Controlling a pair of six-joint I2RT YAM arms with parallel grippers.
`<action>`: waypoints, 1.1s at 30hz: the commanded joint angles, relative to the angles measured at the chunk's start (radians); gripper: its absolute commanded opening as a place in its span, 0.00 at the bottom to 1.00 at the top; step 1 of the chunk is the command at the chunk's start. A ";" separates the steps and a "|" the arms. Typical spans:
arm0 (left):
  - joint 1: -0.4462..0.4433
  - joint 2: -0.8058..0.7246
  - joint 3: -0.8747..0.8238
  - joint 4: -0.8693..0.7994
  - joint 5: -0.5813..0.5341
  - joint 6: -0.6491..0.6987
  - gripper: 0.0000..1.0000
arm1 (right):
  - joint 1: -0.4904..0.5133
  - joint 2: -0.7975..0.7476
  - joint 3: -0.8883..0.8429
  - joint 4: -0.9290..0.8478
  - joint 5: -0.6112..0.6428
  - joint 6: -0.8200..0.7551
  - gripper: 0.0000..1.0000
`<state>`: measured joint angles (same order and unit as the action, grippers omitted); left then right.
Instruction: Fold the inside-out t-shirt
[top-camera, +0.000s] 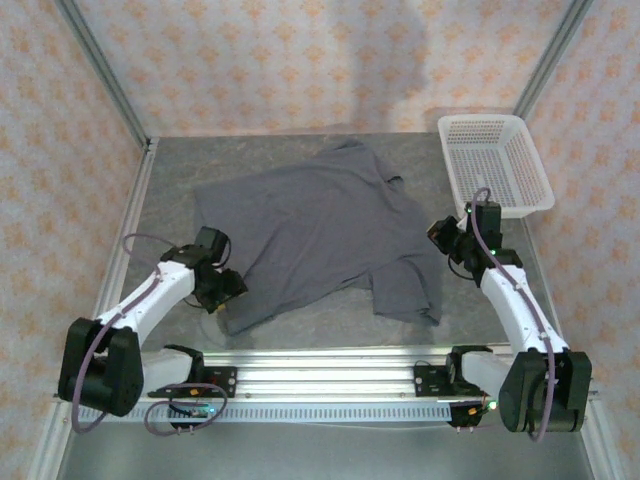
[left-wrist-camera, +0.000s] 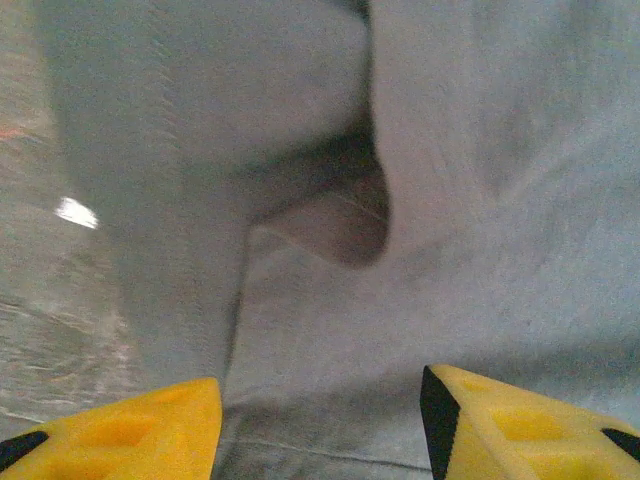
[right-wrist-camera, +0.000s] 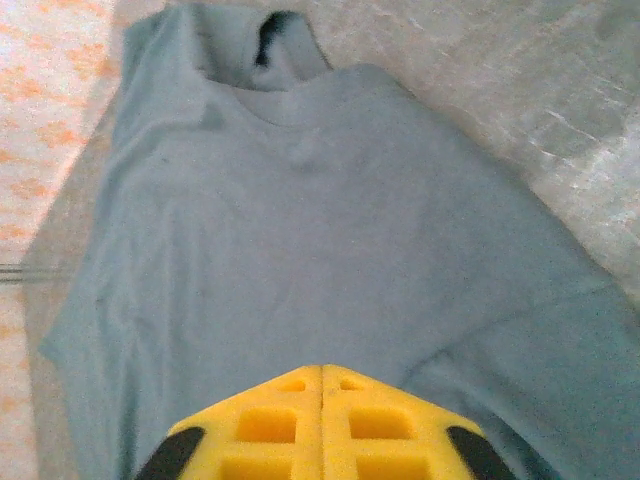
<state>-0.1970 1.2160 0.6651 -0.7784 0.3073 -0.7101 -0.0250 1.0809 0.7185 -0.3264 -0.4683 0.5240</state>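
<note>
Top external view: a dark slate-grey t-shirt (top-camera: 320, 235) lies spread out and somewhat rumpled across the middle of the grey surface (top-camera: 175, 165). A white mesh basket (top-camera: 495, 160) sits in the far right corner, near the shirt but not touching it. The left hand (top-camera: 225, 288) is low at the shirt's near left corner. In the left wrist view its yellow fingers (left-wrist-camera: 140, 430) stand well apart, with cloth lying between and ahead of them and nothing gripped. The right hand (top-camera: 440, 235) is at the shirt's right edge. In the right wrist view its yellow fingers (right-wrist-camera: 270, 430) are pressed together (whether any cloth is pinched between them cannot be told), and the shirt spreads out ahead.
</note>
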 joint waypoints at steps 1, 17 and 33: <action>-0.037 0.008 0.000 -0.007 -0.014 -0.030 0.58 | 0.001 0.030 0.037 -0.121 0.125 -0.030 0.37; -0.127 -0.149 -0.169 0.022 0.135 -0.241 0.57 | 0.000 0.086 0.047 -0.106 0.052 -0.040 0.43; -0.180 -0.281 -0.080 -0.218 -0.136 -0.218 0.00 | 0.001 0.317 -0.024 -0.113 0.193 -0.087 0.55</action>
<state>-0.3733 0.9520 0.5728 -0.9054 0.2581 -0.9401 -0.0250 1.3430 0.6930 -0.4648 -0.2703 0.4698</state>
